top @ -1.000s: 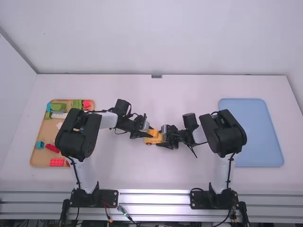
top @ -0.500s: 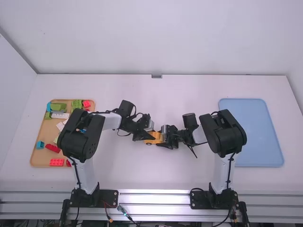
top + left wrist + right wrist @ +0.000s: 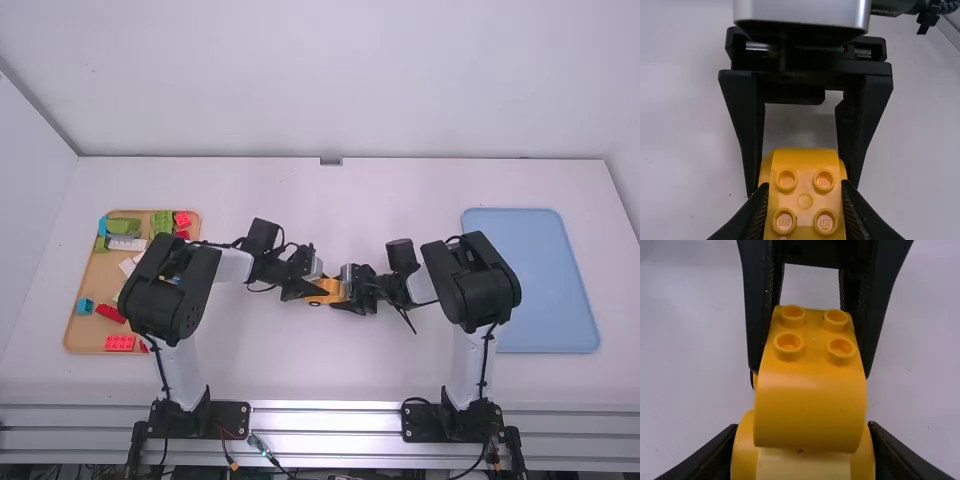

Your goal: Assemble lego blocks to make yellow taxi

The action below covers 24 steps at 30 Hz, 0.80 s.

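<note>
The left end effector and the right end effector faced each other above the table, close together, with the yellow taxi assembly between them. The left end effector was found closed on the curved yellow block, one finger against each side. That block bore four round studs on top and formed the upper part of the assembly. The right end effector was closed on the wider yellow body below, its fingers likewise at opposite sides. A pale yellow piece lay between the curved block and the right end effector.

The tan tray was well to the left of the left end effector, partly under its arm. Loose pieces noted in it included a red studded block, a blue block and, farther from the arm bases, a green block and a white block. The blue tray lay well to the right of the right end effector, beyond its arm.
</note>
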Motion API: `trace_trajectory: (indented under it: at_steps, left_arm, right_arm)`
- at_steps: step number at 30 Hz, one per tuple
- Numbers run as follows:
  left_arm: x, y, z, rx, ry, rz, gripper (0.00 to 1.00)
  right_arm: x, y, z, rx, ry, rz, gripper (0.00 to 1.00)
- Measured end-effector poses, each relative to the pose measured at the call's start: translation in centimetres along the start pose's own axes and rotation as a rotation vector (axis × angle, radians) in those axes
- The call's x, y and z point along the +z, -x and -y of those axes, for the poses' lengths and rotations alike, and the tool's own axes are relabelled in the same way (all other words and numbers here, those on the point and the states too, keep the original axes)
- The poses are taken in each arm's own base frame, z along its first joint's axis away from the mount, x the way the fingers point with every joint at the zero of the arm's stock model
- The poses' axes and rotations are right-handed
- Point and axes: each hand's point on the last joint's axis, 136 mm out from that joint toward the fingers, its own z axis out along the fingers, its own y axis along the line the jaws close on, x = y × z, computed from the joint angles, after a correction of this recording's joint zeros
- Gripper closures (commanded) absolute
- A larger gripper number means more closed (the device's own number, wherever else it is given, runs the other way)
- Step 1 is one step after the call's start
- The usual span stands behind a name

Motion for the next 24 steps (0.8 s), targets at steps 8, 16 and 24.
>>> trace_trajectory:
  at_steps: [8,16,24]
  left_arm:
    - [-0.1,-0.3,0.5,-0.013,0.020,0.013,0.98]
    - [0.5,-0.4,0.6,0.013,0.043,-0.054,0.98]
    - [1.1,-0.8,0.7,0.049,0.080,-0.141,0.98]
  right_arm:
    - [0.0,0.1,-0.2,0.002,0.009,0.004,0.49]
    - [0.0,0.1,-0.3,0.002,0.014,0.008,0.49]
    - [-0.3,0.0,0.0,0.014,0.003,0.011,0.48]
